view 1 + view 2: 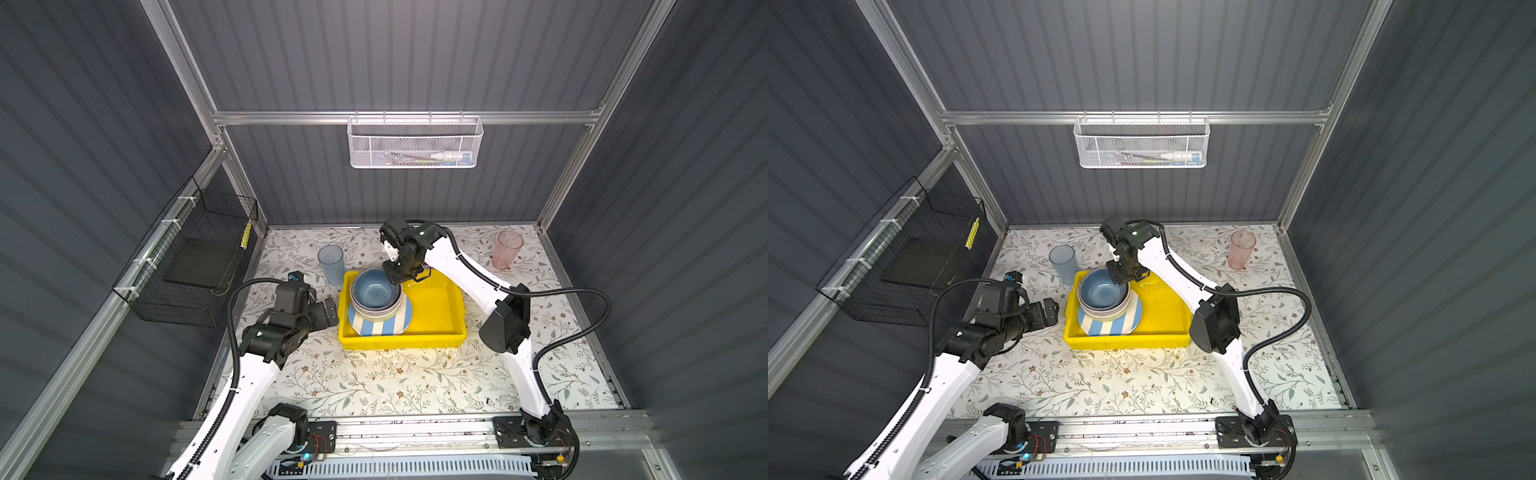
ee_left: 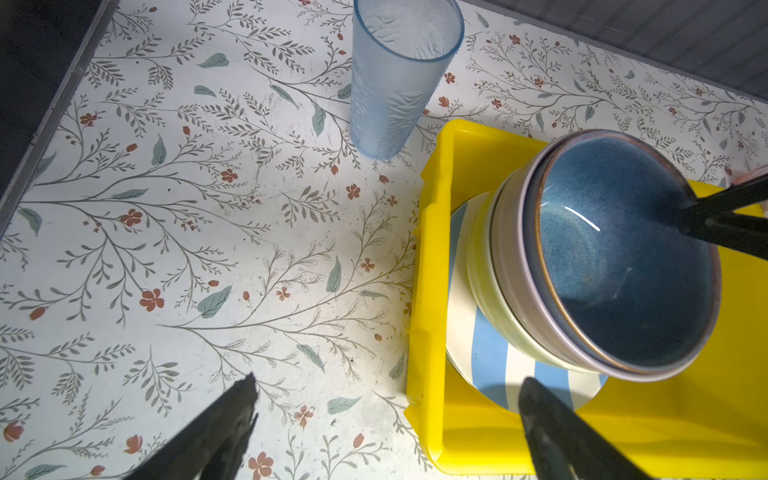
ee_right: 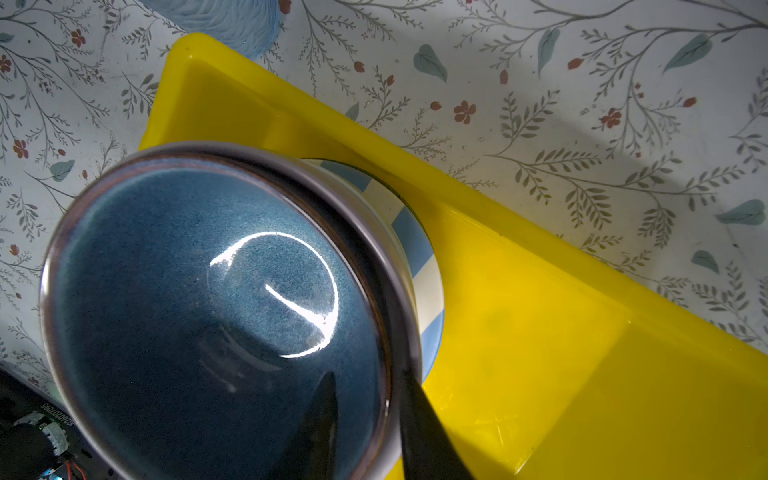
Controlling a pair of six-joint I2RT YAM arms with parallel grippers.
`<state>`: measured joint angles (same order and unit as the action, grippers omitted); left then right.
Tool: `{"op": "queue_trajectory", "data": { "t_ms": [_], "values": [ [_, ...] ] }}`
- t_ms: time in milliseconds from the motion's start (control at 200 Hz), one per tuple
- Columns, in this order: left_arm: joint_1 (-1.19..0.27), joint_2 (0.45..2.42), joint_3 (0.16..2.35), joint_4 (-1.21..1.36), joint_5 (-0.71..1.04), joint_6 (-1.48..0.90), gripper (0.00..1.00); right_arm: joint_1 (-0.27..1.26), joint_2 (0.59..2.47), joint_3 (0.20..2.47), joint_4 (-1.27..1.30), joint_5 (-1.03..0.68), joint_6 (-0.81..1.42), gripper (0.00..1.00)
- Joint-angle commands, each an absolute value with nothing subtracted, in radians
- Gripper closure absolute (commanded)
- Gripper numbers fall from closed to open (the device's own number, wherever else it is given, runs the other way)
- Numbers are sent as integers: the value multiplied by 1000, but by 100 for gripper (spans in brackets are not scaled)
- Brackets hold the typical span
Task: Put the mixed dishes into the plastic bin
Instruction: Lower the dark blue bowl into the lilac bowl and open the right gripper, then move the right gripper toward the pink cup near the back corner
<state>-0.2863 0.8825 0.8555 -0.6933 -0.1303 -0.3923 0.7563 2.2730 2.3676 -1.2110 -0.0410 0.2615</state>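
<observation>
The shallow rectangular bright yellow plastic bin (image 1: 399, 343) stands in the middle of the flower-printed worktop (image 1: 374, 382). Its left half holds one stack. At the bottom lies a round plate with blue and white stripes (image 1: 380, 326). On it sit three nested bowls: a pale green bowl (image 2: 478, 270), in it a lilac bowl (image 2: 509, 249), and on top a dark blue glazed bowl with a thin brown rim (image 1: 374, 291). The blue bowl is shiny inside and shows a curved reflection of light. The stack leans a little toward the far left corner of the bin, and the right half of the bin shows only its bare yellow floor. The right gripper (image 1: 392, 276) points down at the far right edge of the blue bowl. Its jaws are narrow, with one finger inside the bowl and one outside the rim. In the right wrist view the inner finger (image 3: 320, 415) stands a little off the wall, so the rim does not look clamped. The left gripper (image 1: 334, 312) hovers just beside the left wall of the bin with its jaws spread wide and nothing between them. A translucent blue ribbed tumbler (image 1: 331, 264) stands upright on the worktop, just beside the far left corner of the bin. A translucent pink tumbler (image 1: 506, 249) stands upright near the far right corner of the worktop, well apart from the bin.
</observation>
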Motion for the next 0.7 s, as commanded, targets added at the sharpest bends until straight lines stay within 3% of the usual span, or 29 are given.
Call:
{"op": "queue_trajectory", "data": {
  "t_ms": [0,365,515,695],
  "values": [
    [-279,873,842,-683,-118,-377,0,764,2236,2385,-1225,-9,259,70],
    [-279,880,847,-679,-122,-376,0,758,2085,2291,-1094,42,242,47],
    [-279,894,859,-670,-120,-375,0,745,1989,2184,-1013,103,237,36],
    [-279,928,895,-663,-122,-361,0,666,1843,2006,-940,146,263,30]
  ]
}}
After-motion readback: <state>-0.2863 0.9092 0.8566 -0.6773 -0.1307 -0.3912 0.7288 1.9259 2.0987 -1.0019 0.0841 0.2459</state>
